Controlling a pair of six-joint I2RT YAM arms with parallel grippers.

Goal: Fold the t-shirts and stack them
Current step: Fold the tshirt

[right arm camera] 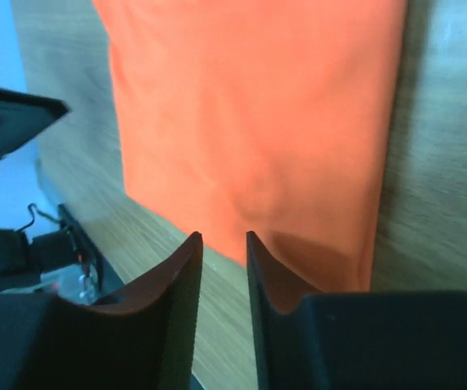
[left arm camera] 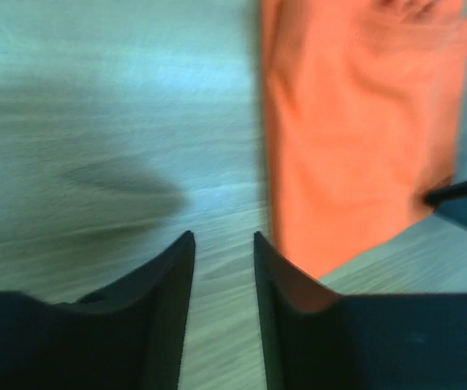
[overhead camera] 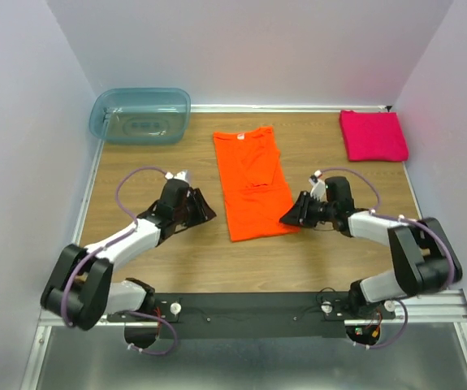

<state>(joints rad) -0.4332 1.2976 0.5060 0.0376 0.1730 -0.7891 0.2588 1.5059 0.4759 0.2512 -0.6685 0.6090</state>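
The orange t-shirt [overhead camera: 252,182] lies flat in the middle of the table, folded lengthwise into a long strip. It also shows in the left wrist view [left arm camera: 355,130] and the right wrist view [right arm camera: 257,114]. The magenta-pink t-shirt [overhead camera: 373,135] lies folded square at the far right corner. My left gripper [overhead camera: 209,214] is open and empty, just left of the orange shirt's near end, over bare wood [left arm camera: 223,236]. My right gripper [overhead camera: 287,219] is open and empty at the shirt's near right corner, its tips [right arm camera: 223,236] at the hem.
A translucent blue-green plastic tub [overhead camera: 140,115] stands at the far left corner. White walls close the table on the left, back and right. A black rail [overhead camera: 249,307] with the arm bases runs along the near edge.
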